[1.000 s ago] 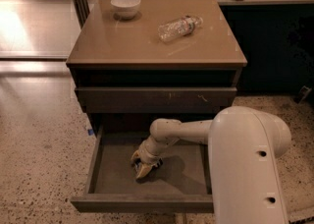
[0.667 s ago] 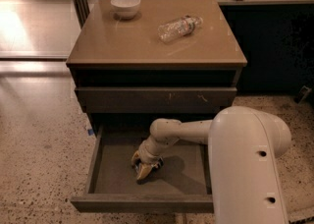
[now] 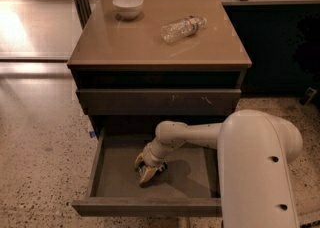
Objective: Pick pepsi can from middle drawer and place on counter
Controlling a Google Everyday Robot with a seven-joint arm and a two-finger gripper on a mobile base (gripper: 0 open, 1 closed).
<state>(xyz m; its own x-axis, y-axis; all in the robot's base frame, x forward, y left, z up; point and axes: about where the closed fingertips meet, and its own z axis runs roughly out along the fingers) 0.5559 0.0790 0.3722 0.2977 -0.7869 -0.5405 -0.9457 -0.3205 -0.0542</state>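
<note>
The middle drawer (image 3: 116,174) is pulled open below the cabinet, and its grey floor shows. My gripper (image 3: 148,170) is down inside it, near the middle of the floor, at the end of my white arm (image 3: 192,134), which reaches in from the right. The pepsi can is hidden at the gripper; only a small dark shape (image 3: 161,167) shows at its right side, and I cannot tell whether this is the can. The tan counter (image 3: 140,42) tops the cabinet above.
A white bowl (image 3: 128,6) stands at the counter's back left. A clear plastic bottle (image 3: 182,28) lies on its side at the back right. A shut drawer front with white scuffs (image 3: 157,101) sits above the open drawer. Speckled floor (image 3: 40,172) lies to the left.
</note>
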